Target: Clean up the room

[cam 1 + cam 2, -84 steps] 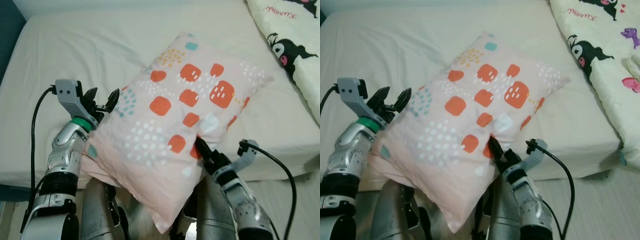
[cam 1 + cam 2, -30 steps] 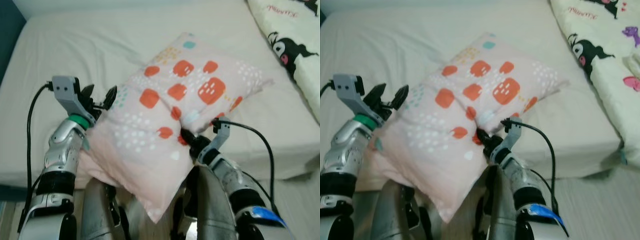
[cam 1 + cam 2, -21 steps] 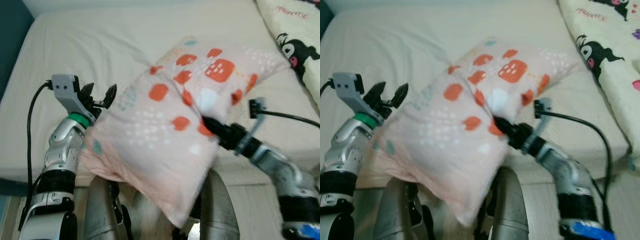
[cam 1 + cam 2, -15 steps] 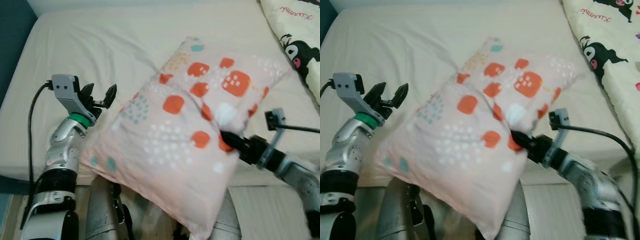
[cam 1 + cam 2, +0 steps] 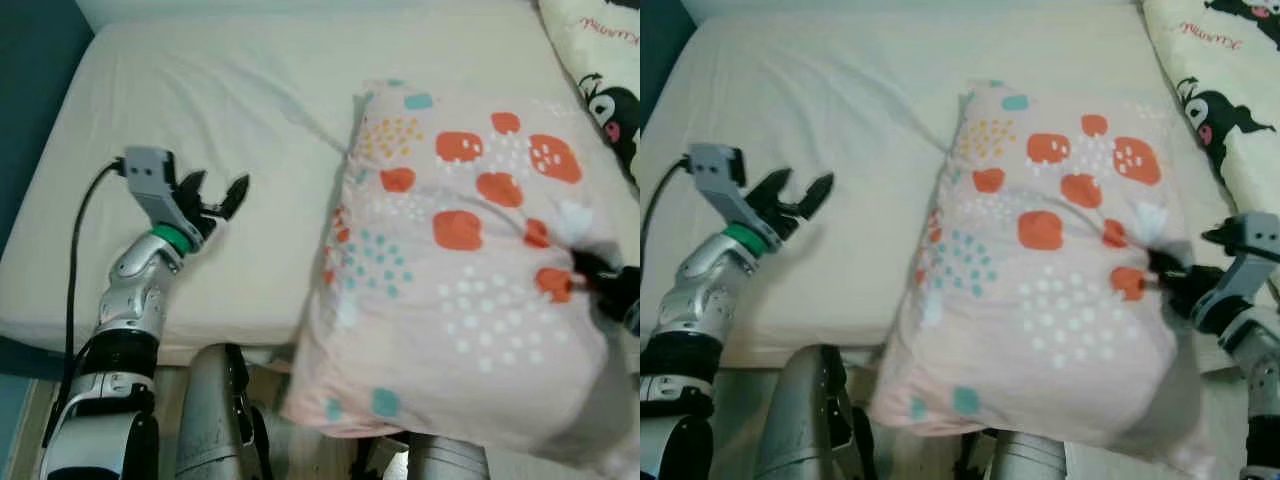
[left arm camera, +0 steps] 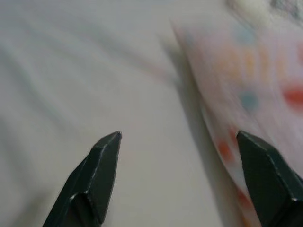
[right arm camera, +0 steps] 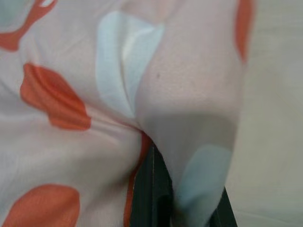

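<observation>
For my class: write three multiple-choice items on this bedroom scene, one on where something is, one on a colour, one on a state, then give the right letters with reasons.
1. Where is the pillow?
A. flat in the middle of the bed
B. at the bed's near edge, partly hanging past it
C. on the floor

2. What colour are the pillow's largest patches?
A. orange-red
B. purple
C. black

3. How is the left tool?
A. shut on the pillow
B. open, apart from the pillow
C. shut on a cable

Key: 1 B, its lower end overhangs the mattress edge. 2 A, orange-red blocks dot it. 3 B, its fingers are spread over bare sheet; the right tool pinches the pillow.
</observation>
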`<state>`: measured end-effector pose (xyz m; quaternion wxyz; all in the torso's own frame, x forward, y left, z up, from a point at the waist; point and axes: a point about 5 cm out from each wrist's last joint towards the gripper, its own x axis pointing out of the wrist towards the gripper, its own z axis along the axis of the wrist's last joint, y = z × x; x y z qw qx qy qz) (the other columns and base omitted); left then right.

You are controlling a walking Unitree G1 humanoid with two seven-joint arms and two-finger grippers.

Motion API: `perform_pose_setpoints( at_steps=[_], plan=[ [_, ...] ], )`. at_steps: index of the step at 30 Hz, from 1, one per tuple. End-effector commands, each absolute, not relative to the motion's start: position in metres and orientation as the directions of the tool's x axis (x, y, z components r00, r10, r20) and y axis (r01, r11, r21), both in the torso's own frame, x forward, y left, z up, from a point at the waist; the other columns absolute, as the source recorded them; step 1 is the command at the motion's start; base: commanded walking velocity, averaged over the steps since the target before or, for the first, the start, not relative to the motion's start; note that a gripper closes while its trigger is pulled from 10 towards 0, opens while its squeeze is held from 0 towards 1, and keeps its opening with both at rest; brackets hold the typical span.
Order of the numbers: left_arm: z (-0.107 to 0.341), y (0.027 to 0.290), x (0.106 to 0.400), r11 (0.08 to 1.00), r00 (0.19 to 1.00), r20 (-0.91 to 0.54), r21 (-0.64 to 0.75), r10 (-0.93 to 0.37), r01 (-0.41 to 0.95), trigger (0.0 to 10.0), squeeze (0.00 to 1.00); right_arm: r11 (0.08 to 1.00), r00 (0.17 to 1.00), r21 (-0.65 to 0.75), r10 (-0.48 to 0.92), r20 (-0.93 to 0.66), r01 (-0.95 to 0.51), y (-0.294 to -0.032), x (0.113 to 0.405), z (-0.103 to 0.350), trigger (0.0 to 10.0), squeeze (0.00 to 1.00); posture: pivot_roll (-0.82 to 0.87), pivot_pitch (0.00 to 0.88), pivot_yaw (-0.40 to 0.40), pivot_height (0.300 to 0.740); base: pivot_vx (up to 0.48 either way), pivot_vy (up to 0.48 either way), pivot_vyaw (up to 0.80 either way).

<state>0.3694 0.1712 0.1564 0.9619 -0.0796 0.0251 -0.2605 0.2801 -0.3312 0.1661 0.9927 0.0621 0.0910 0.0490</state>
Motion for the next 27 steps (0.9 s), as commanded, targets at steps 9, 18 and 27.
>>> perform_pose_setpoints(
  at_steps=[9, 18, 27],
  plan=[
    [0.103, 0.180, 0.362, 0.806, 0.846, -0.246, -0.508, -0.473, 0.303, 10.0, 1.00, 0.992, 0.978, 0.125, 0.042, -0.203, -0.017, -0.266, 0.279, 0.117, 10.0, 1.00, 0.05, 0.242, 0.079, 0.552, 0.000, 0.000, 0.00],
    [0.091, 0.191, 0.352, 0.586, 0.858, -0.179, -0.794, -0.481, 0.163, 10.0, 1.00, 0.974, 0.977, 0.226, 0.077, -0.198, -0.031, -0.254, 0.264, 0.099, 10.0, 1.00, 0.04, 0.247, 0.081, 0.552, 0.000, 0.000, 0.00],
    [0.073, 0.161, 0.339, 0.528, 0.735, -0.155, -0.792, -0.660, 0.306, 10.0, 1.00, 0.945, 0.989, 0.327, 0.067, -0.132, -0.020, -0.244, 0.246, 0.091, 10.0, 1.00, 0.01, 0.259, 0.091, 0.552, 0.000, 0.000, 0.00]
  ],
)
